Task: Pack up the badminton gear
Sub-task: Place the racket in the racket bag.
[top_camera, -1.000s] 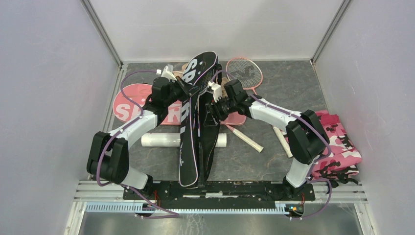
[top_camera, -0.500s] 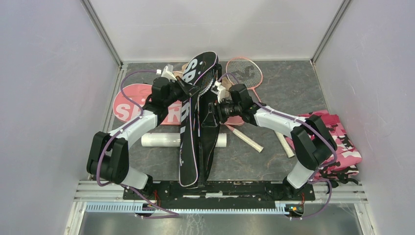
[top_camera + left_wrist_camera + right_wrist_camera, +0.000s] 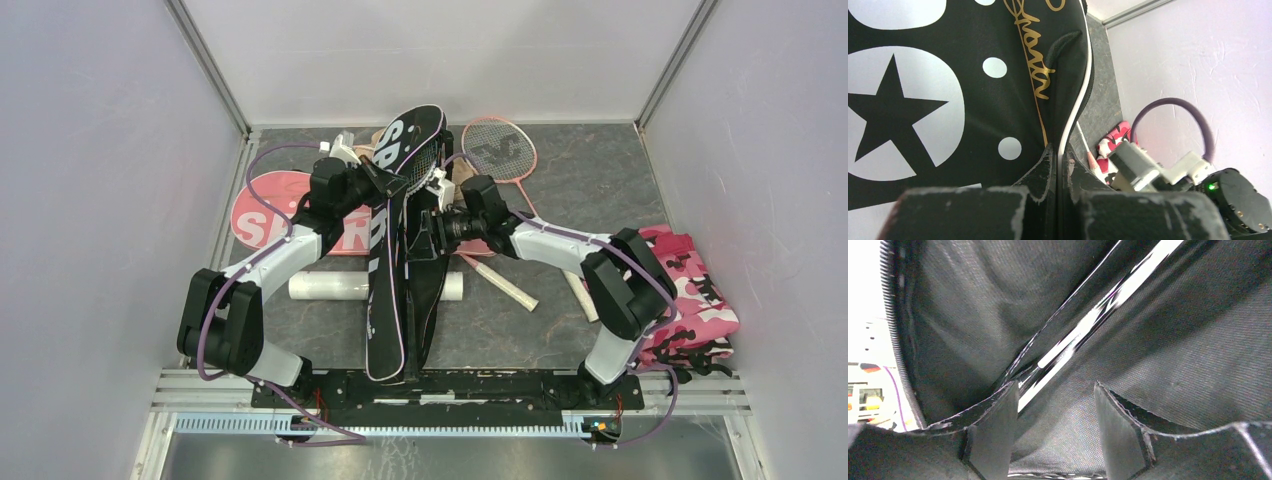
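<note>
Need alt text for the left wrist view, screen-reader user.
Left end effector shut on the white-piped edge of a black cover printed with star, dots and gold script. Behind: grey table, pink camouflage cloth, right arm's wrist, purple cable.

We see our right gripper (image 3: 424,234) shift left and toward the near edge, reaching further into the open mouth of the black cover (image 3: 384,310). Our right elbow (image 3: 618,285), which swung out toward the pink camouflage cloth (image 3: 702,290) half a second ago, is drawn back inward again.
</note>
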Available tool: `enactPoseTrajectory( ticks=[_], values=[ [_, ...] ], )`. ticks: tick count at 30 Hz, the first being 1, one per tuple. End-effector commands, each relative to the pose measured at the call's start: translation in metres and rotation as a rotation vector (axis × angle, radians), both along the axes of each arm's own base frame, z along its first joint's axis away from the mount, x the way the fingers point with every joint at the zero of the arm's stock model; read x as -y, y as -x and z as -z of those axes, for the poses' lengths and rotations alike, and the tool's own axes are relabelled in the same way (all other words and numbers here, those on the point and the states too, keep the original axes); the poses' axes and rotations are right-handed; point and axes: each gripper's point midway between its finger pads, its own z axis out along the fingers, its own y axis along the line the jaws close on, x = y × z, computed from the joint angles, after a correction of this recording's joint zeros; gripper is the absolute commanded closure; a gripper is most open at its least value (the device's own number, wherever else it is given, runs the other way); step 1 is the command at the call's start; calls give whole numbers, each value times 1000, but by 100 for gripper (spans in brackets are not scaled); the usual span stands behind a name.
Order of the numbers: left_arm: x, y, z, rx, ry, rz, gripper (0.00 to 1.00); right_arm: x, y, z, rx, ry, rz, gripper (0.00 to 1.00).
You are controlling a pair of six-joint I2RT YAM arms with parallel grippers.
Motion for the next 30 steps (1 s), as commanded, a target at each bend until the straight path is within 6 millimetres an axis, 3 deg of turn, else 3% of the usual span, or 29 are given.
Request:
enactPoseTrajectory(
  ticks=[1, 8, 14, 30],
  values=[
    [9, -8, -51, 124, 82, 26, 98, -17, -1, -11, 17, -37, -19, 39],
    [8, -9, -50, 122, 81, 22, 98, -26, 10, -2, -12, -39, -36, 44],
    [9, -8, -50, 120, 81, 24, 98, -30, 10, -1, -29, -48, -37, 65],
    [9, -5, -41, 100, 89, 28, 98, -43, -10, -20, 9, -39, -30, 95]
  ],
)
